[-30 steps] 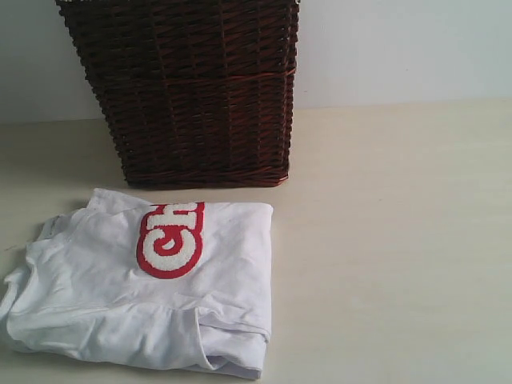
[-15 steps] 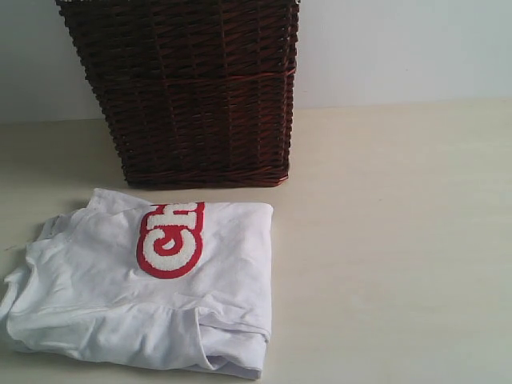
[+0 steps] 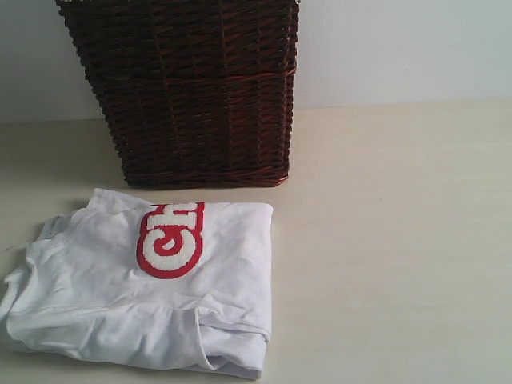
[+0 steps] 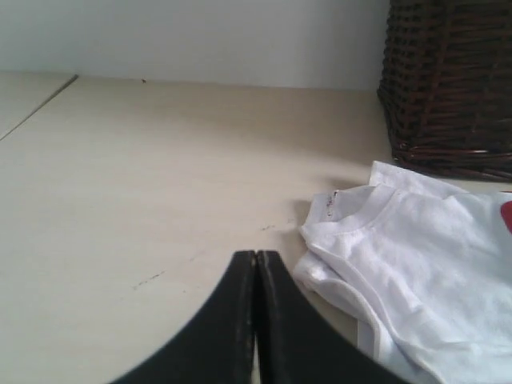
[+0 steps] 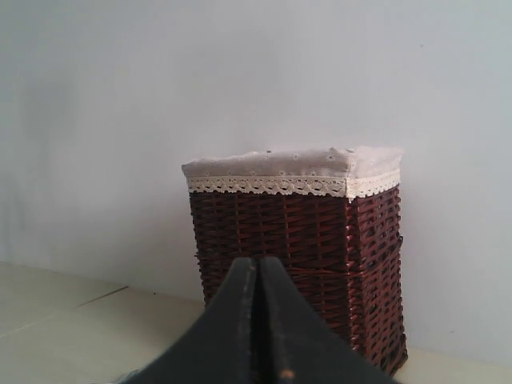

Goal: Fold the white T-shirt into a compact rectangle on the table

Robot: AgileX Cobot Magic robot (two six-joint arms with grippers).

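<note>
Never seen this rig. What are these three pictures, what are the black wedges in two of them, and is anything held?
It is a two-armed robot meant to fold a shirt. One picture comes from a camera off the arms; neither arm shows in it. The other two come from a camera on each wrist, looking past that arm's jaws. The black wedges are those: left jaws and right jaws, both pressed shut, holding nothing. On the cream table lies the white T-shirt, folded to a rough rectangle, red-outlined letter patch on top. Behind it stands a dark wicker basket with a lace-trimmed liner. The left wrist sees the shirt's collar, the right the basket.
</note>
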